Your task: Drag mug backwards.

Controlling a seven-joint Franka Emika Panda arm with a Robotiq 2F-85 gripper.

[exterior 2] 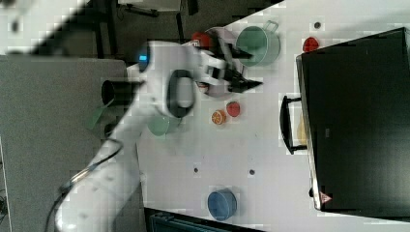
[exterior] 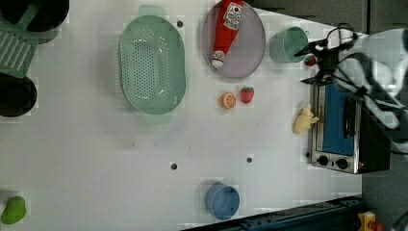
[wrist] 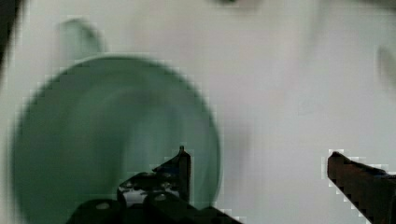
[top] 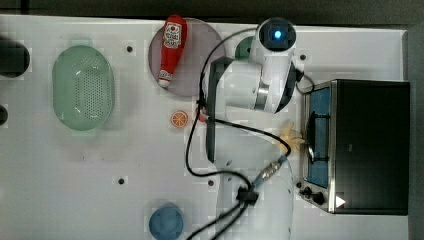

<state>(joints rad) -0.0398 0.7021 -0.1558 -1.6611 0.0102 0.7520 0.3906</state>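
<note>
From the wrist view, the gripper [wrist: 261,172] hangs spread wide and empty, one finger [wrist: 180,170] over the mug's [wrist: 112,144] open mouth, the other above bare table [wrist: 289,70]. The right view reveals the mug's handle, pointing away from the arm [exterior 2: 164,87]. In the left view the mug stands just beside the plate [exterior: 250,53] bearing the ketchup bottle [exterior: 226,29].
</note>
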